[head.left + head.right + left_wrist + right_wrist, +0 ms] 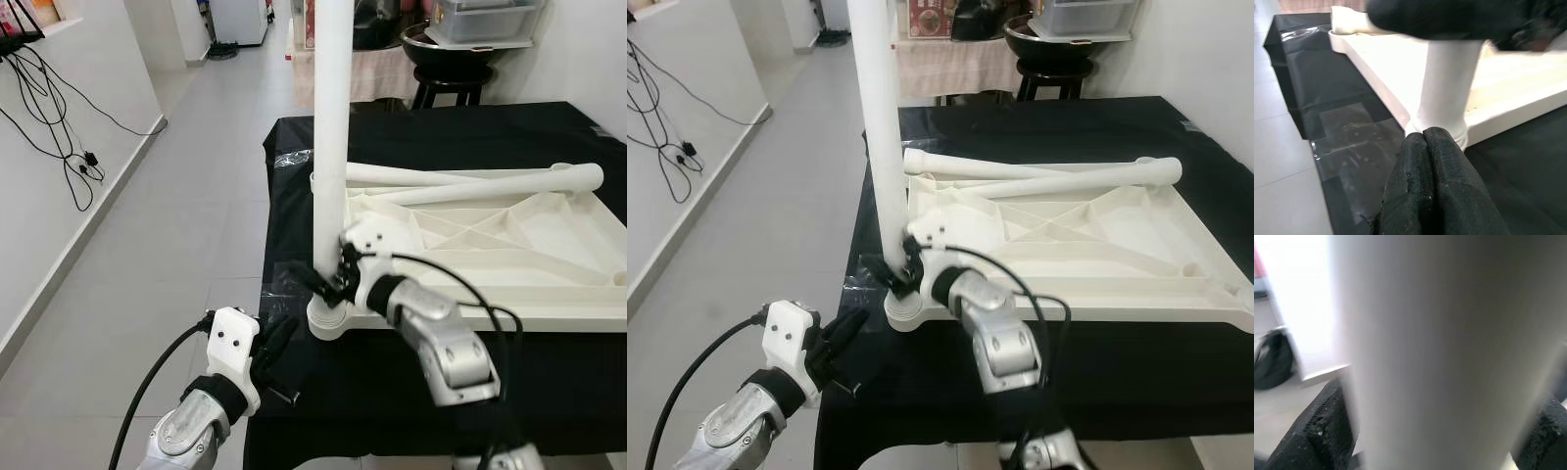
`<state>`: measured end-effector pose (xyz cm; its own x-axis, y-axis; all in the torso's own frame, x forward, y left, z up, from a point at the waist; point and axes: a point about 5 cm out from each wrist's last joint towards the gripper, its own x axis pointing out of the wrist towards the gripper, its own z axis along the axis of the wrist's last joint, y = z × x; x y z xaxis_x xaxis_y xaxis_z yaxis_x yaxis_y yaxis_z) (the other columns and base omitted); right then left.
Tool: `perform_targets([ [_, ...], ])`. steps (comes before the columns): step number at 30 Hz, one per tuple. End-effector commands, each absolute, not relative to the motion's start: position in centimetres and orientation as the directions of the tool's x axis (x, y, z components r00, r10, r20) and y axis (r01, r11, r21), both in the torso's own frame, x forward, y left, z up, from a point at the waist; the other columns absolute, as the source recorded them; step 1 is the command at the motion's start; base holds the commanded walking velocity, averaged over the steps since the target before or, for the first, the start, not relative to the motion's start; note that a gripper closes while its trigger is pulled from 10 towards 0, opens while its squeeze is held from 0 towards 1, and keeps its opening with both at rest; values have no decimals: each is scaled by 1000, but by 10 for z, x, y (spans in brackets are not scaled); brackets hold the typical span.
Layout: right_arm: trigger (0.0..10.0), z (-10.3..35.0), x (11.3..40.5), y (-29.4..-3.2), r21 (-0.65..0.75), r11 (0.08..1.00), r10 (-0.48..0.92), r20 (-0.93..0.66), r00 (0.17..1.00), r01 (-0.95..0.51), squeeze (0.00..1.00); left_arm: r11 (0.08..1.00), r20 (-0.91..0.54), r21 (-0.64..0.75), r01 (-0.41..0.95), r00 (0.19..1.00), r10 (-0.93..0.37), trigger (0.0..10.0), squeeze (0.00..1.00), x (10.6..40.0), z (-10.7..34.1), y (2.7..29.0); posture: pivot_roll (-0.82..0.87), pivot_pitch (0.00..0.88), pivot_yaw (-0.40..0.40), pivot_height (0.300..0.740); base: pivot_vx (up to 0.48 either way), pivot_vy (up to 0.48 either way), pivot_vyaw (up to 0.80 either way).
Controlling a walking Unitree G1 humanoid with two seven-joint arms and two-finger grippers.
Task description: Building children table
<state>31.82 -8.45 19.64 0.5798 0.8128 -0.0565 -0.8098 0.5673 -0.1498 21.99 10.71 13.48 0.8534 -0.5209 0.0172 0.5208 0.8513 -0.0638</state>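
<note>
Right wrist view: right claw (338,279) clamps the upright table leg (331,137) between its fingers (1320,431).

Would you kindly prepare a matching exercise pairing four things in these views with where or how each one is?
Things:
1. upright table leg
2. loose table legs
3. right end effector
4. left end effector

States:
A. shut on nothing, near the table's front corner
B. lying across the upturned tabletop
C. standing in the tabletop's corner socket
D. clamped on the upright leg, low down

Pairs: 1-C, 2-B, 3-D, 4-A
</note>
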Motion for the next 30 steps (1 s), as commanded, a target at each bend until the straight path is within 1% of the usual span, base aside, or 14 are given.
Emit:
perform_targets([
  [1,10000,181,313,-79,-140,443,880,-119,459,-886,0,855,-11,-74,514,857,-516,10000,0,220,129,108,14,59,12,740,0,0,0],
  [3,10000,172,317,-81,-168,361,904,-179,388,-917,0,856,-10,-74,511,858,-513,10000,0,221,129,108,18,56,8,740,0,0,0],
  [8,10000,171,325,-80,-163,343,910,-185,370,-925,0,857,-9,-73,510,859,-512,10000,0,221,128,108,14,52,7,740,0,0,0],
  [10,10000,175,336,-79,-146,353,913,-162,374,-924,0,857,-10,-72,510,859,-512,10000,0,222,128,107,12,47,6,740,0,0,0],
  [11,5882,177,339,-79,-130,333,924,-152,351,-934,0,857,-10,-72,510,859,-512,10000,0,222,127,107,12,44,9,740,0,0,0],
  [12,863,178,341,-78,-112,314,935,-138,327,-943,0,857,-11,-72,510,859,-512,10000,0,222,127,107,14,43,12,740,0,0,0],
  [14,863,178,341,-78,-112,314,935,-138,327,-943,0,857,-11,-72,510,859,-512,10000,0,222,127,107,14,43,12,740,0,0,0],
  [15,0,179,342,-78,-97,298,942,-129,309,-950,0,857,-12,-72,510,859,-512,10000,0,222,127,107,15,42,12,740,0,0,0],
  [19,0,175,343,-83,-96,260,953,-134,271,-961,0,857,-13,-72,510,859,-512,10000,0,221,126,107,14,43,13,740,0,0,0],
  [24,0,170,341,-89,-119,289,941,-147,305,-950,0,858,-13,-73,509,859,-511,10000,0,221,126,106,8,47,15,740,0,0,0],
  [26,0,168,339,-93,-129,317,930,-151,335,-940,0,857,-13,-75,509,859,-512,10000,0,221,126,106,8,47,14,740,0,0,0],
  [28,0,160,334,-97,-131,425,885,-148,442,-895,0,856,-12,-77,511,858,-513,10000,0,220,126,106,-3,51,12,740,0,0,0],
  [29,0,153,331,-95,-138,544,814,-151,561,-827,0,855,-11,-78,512,857,-515,10000,0,220,126,107,-13,56,9,740,0,0,0],
  [30,0,153,331,-95,-138,544,814,-151,561,-827,0,855,-11,-78,512,857,-515,10000,0,220,126,107,-13,56,9,740,0,0,0],
])
